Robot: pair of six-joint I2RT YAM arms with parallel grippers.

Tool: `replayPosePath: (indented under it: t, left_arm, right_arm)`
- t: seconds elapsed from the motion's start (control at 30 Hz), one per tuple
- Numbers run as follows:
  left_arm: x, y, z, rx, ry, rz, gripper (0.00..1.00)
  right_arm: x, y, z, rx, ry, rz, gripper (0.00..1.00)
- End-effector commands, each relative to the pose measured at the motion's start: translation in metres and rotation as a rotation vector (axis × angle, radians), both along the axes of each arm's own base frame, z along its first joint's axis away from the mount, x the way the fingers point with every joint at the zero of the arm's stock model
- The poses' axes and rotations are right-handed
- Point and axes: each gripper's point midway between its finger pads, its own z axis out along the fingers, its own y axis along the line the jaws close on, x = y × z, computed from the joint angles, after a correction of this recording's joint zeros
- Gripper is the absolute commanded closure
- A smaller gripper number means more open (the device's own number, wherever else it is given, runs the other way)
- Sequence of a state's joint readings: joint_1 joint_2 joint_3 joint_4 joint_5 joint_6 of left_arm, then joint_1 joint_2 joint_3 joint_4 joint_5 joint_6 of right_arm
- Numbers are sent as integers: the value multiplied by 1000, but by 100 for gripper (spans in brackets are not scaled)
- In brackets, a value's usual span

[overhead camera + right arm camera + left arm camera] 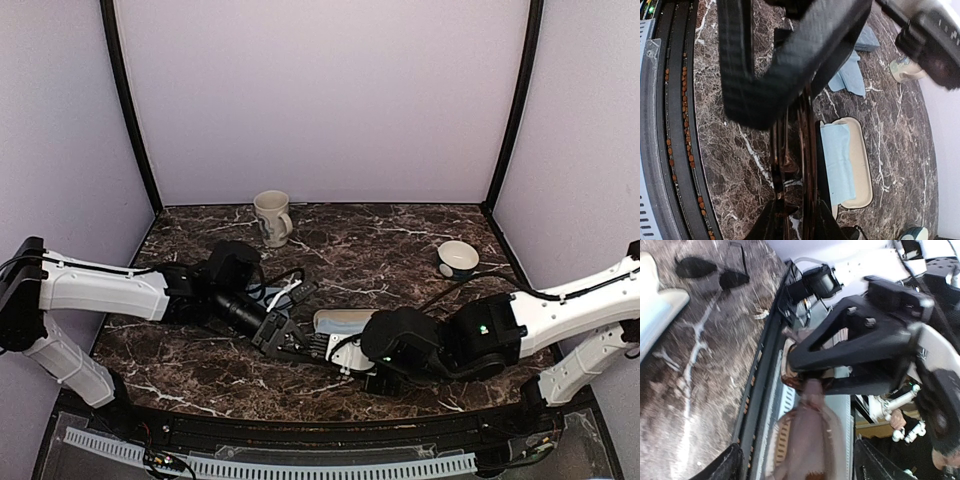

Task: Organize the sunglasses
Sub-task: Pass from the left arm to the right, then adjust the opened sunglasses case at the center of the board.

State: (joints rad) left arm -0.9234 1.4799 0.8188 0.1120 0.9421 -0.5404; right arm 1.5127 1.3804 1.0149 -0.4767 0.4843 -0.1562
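The thin brownish-framed sunglasses [796, 150] are folded and held edge-on above the marble table, with my right gripper [805, 222] shut on them. In the left wrist view they are a brown blur [810, 440] between the fingers of my left gripper [802, 467], which stands open with both fingers clear of the frame. The two grippers meet at the table's front centre, left gripper [290, 340] facing right gripper [350, 355]. The black-framed sunglasses [715, 272] lie unfolded on the table. An open case [865, 150] with a cream lining and a blue cloth [842, 160] lies just beside the held pair.
A cream mug [272, 217] stands at the back centre and a small bowl [458, 258] at the back right. A second blue cloth [855, 75] lies on the marble past the case. The table's black front rail [675, 125] runs close below the grippers.
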Motion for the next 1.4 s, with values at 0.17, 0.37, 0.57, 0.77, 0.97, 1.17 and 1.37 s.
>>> replayPosePath:
  t: [0.17,0.37,0.57,0.77,0.97,1.17,1.37]
  left_arm:
    - [69,25,35,-30,-225,310,23]
    - [116,37,15,115,-327,522,24]
    - [129,42,5,161,-358,583,24]
    - [138,51,-1,179,-391,656,24]
    - [139,58,-5,181,-423,672,24]
    - [136,62,-3,166,-435,682,25]
    - [133,69,-5,168,-439,701,25]
  right_arm:
    - [24,-27,7,163,290,-73,78]
    - [55,-36,11,182,339,-113,77]
    - [84,-35,-13,79,435,-119,79]
    - [113,-31,-27,32,477,-109,76]
    - [120,-21,-32,-3,562,2,75]
    - [120,-26,-56,-35,681,91,75]
    - [121,-29,-75,-67,754,126,75]
